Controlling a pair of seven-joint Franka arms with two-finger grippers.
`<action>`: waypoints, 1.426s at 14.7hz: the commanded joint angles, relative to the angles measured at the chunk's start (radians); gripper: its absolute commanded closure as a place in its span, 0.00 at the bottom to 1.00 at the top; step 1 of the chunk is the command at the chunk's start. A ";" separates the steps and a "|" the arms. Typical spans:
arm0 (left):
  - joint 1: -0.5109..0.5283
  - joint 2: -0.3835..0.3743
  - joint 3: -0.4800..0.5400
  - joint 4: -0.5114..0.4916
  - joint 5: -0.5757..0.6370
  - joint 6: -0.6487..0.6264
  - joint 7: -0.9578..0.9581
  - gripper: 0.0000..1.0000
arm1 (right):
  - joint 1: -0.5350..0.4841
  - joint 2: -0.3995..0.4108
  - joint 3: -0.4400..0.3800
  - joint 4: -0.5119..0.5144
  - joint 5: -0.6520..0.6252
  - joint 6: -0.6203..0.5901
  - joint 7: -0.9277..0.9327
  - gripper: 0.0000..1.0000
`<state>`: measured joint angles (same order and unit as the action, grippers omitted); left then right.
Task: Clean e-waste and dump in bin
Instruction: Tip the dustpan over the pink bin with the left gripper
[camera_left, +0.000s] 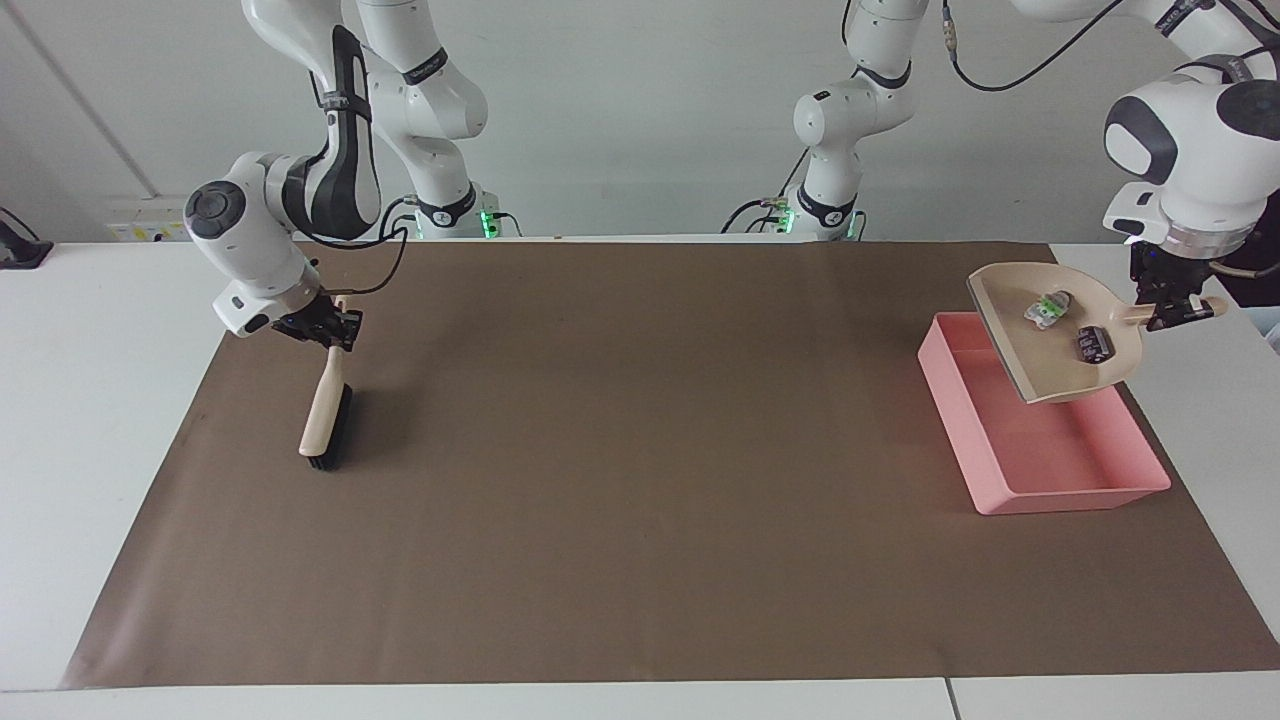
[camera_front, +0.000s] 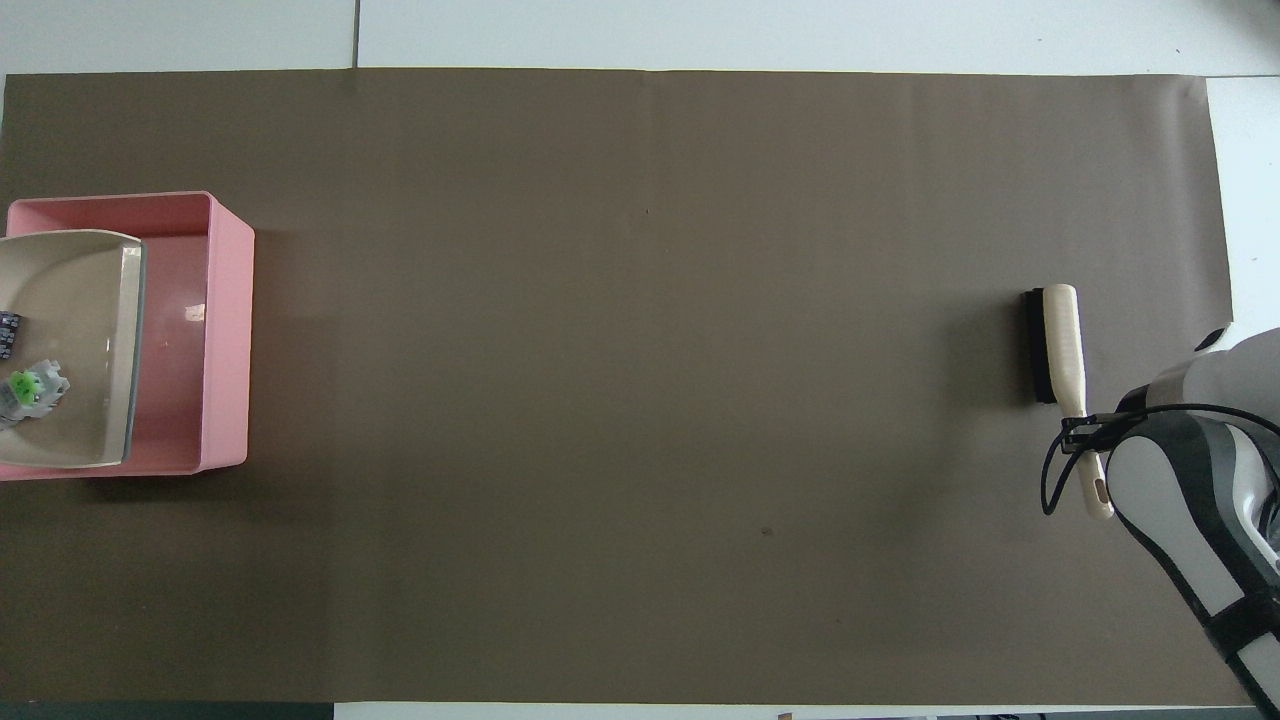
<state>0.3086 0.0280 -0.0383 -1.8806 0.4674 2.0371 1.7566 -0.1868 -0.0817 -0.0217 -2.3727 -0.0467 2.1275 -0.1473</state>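
— Brown tabletop (camera_left: 620, 480); where's the e-waste (camera_left: 1045, 306)?
— In the dustpan (camera_left: 1050, 370) over the bin (camera_left: 960, 420), half cut off overhead. Left gripper (camera_left: 1168, 312) jaws clamp its handle.
— Right gripper (camera_left: 330, 330)?
— Jaws grip the brush (camera_left: 325, 415), bristles down.

left gripper (camera_left: 1170, 312) holding dustpan (camera_left: 1050, 345) over bin (camera_left: 1040, 470)
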 joint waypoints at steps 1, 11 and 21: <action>0.030 0.038 -0.005 0.034 0.118 0.060 -0.012 1.00 | -0.016 -0.023 0.016 -0.025 -0.018 0.017 0.020 0.84; 0.046 0.081 -0.005 0.021 0.539 0.095 -0.176 1.00 | -0.008 -0.020 0.017 0.068 -0.015 -0.067 0.015 0.01; 0.024 0.066 -0.005 -0.020 0.802 0.032 -0.337 1.00 | 0.055 -0.032 0.032 0.517 -0.018 -0.433 0.248 0.01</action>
<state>0.3385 0.1086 -0.0406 -1.8851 1.2084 2.0994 1.4796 -0.1272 -0.1365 0.0072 -1.9735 -0.0469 1.8047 0.0500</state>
